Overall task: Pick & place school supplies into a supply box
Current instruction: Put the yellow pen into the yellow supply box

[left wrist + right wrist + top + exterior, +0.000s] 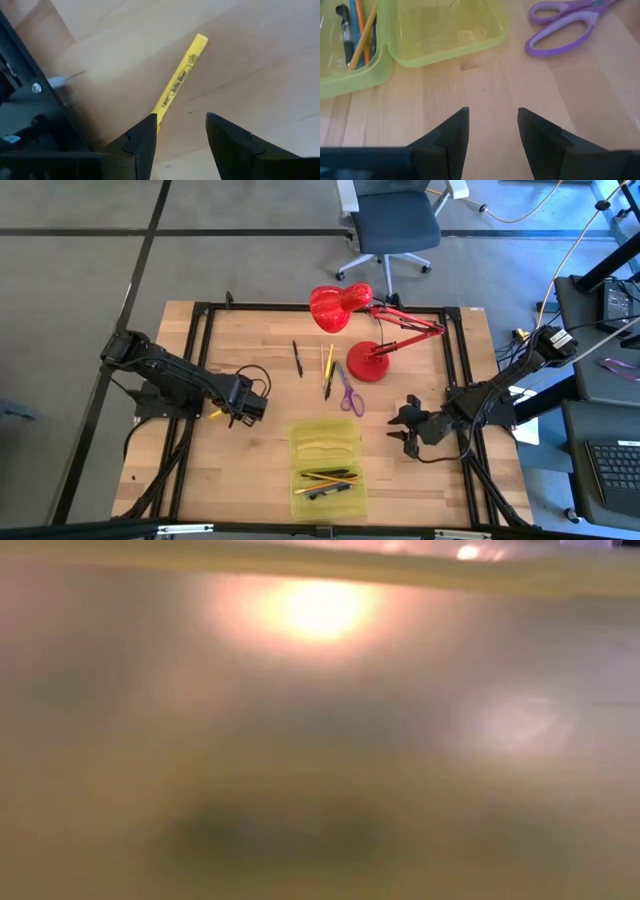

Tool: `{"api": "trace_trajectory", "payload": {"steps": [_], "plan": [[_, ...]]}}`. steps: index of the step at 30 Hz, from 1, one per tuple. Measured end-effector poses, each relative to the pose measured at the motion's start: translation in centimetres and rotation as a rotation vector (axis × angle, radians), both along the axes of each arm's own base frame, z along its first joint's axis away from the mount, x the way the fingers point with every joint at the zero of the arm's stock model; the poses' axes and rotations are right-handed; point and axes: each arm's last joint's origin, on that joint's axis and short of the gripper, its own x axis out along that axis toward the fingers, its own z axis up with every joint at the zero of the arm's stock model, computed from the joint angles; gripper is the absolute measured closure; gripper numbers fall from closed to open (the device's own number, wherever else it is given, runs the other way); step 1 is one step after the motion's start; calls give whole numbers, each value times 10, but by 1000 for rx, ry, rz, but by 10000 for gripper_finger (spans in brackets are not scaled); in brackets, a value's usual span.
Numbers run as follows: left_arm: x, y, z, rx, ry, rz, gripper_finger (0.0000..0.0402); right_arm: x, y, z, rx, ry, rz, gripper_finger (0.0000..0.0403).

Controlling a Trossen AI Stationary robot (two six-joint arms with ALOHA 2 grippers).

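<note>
both grippers open; left gripper (180,132) over yellow pen (180,80).

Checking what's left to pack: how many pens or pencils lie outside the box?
5: two black pens, a pale pencil and a yellow pen beside the lamp base, and a yellow highlighter at the left gripper. The arms may hide others.

Overhead cam looks steeply down at the whole wooden table (260,340). Low cam's jammed against the translucent yellow-green plastic box (327,466), which the right wrist cam shares close up; left wrist cam hugs the tabletop.
</note>
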Motion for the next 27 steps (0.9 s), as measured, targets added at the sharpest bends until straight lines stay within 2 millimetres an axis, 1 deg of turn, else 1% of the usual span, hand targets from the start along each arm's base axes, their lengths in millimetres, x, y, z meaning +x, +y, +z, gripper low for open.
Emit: {"api": "trace_trajectory", "payload": {"steps": [4, 8, 14, 18, 22, 25, 27], "plan": [[0, 1, 0, -8, 9, -57, 240, 1, -1, 0, 0, 9, 17, 231], [1, 7, -2, -17, 8, -36, 248, 1, -2, 0, 0, 9, 10, 231], [-2, 19, -17, -77, 1, -80, 259, 1, -2, 0, 0, 9, 10, 231], [-11, 27, -26, -76, 45, -44, 260, 1, -2, 0, 1, 9, 9, 231], [-17, 31, -34, -124, 50, -68, 263, 1, -2, 0, 2, 9, 9, 231], [-18, 32, -37, -175, 40, -100, 276, 1, -2, 0, 2, 9, 9, 231], [-18, 32, -37, -183, 35, -117, 294, 1, -2, 0, 1, 9, 9, 231]]}}
